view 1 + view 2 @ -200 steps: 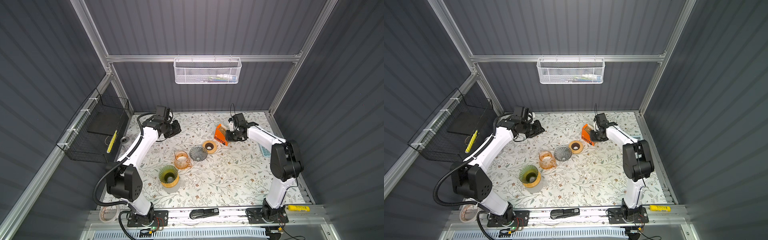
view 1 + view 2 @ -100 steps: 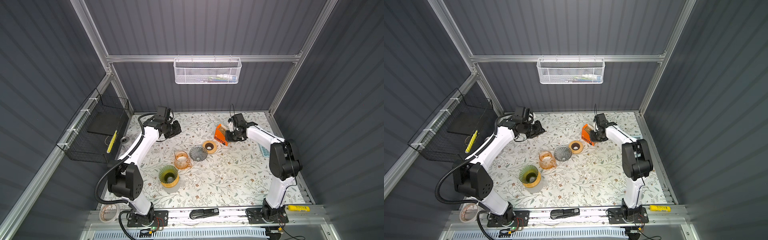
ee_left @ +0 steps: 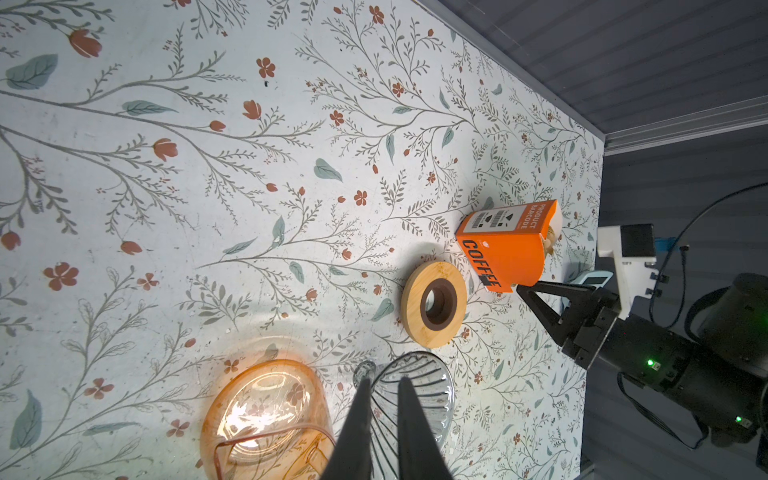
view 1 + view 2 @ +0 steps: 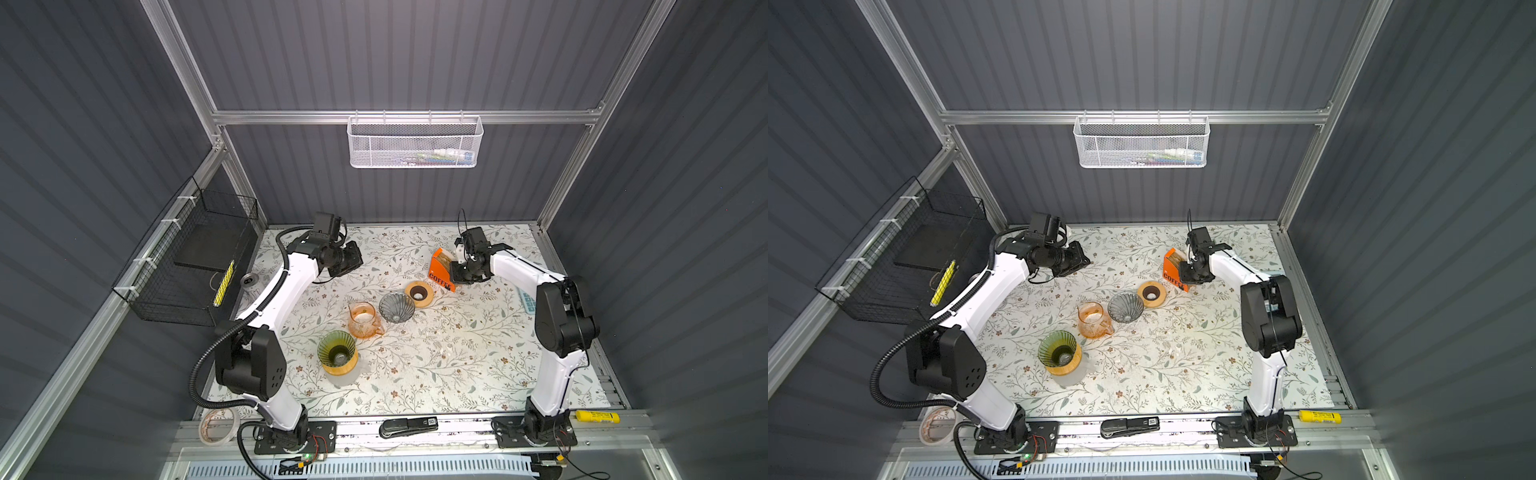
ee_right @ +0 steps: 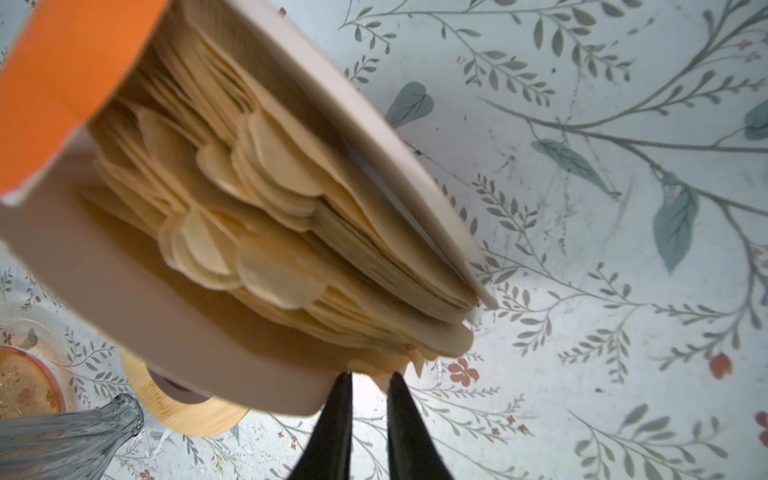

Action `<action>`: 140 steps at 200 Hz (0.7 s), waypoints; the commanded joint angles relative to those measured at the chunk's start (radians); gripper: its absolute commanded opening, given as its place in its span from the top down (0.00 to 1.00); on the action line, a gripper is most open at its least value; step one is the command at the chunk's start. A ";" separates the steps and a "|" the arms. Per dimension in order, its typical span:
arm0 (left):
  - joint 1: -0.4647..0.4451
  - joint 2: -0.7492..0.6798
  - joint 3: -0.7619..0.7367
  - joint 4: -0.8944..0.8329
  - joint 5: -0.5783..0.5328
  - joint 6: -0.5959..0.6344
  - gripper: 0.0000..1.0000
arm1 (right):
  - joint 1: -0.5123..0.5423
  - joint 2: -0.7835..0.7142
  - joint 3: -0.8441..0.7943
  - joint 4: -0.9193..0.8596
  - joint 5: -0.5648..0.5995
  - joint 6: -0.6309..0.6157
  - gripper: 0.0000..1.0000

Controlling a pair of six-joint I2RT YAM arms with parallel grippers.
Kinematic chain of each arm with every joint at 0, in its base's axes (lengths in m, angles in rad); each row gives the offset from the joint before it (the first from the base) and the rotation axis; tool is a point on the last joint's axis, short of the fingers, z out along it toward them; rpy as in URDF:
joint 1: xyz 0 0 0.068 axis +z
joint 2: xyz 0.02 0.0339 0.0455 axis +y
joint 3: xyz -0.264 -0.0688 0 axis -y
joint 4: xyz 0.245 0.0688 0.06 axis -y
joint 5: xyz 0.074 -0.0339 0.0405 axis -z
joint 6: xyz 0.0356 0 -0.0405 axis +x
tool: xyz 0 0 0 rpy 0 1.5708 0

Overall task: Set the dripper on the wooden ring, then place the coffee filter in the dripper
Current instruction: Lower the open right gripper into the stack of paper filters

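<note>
Both pincer fingertips (image 5: pixel 340 384) seemingly touch filter edges (image 5: pixel 419 353).

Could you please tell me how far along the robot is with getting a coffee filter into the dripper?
Early stage. Done: the right gripper has reached the open orange coffee box, its narrowly parted tips at the edge of the filter stack. In hand: nothing lifted; no single filter is visibly pinched. The left gripper holds nothing. Left: pull one filter free, carry it over and seat it in the grey dripper, which looks empty.
</note>
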 commanded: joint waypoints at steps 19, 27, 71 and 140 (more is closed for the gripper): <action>-0.003 -0.018 -0.010 -0.015 0.015 0.017 0.85 | 0.016 0.024 0.036 -0.025 0.031 -0.014 0.81; -0.003 -0.020 -0.012 -0.014 0.015 0.014 0.85 | 0.019 0.026 0.037 -0.026 0.037 -0.017 0.81; -0.003 -0.023 -0.019 -0.009 0.014 0.009 0.85 | 0.030 0.040 0.052 -0.035 0.062 -0.029 0.81; -0.003 -0.023 -0.024 -0.003 0.016 0.002 0.85 | 0.044 0.052 0.059 -0.039 0.076 -0.035 0.82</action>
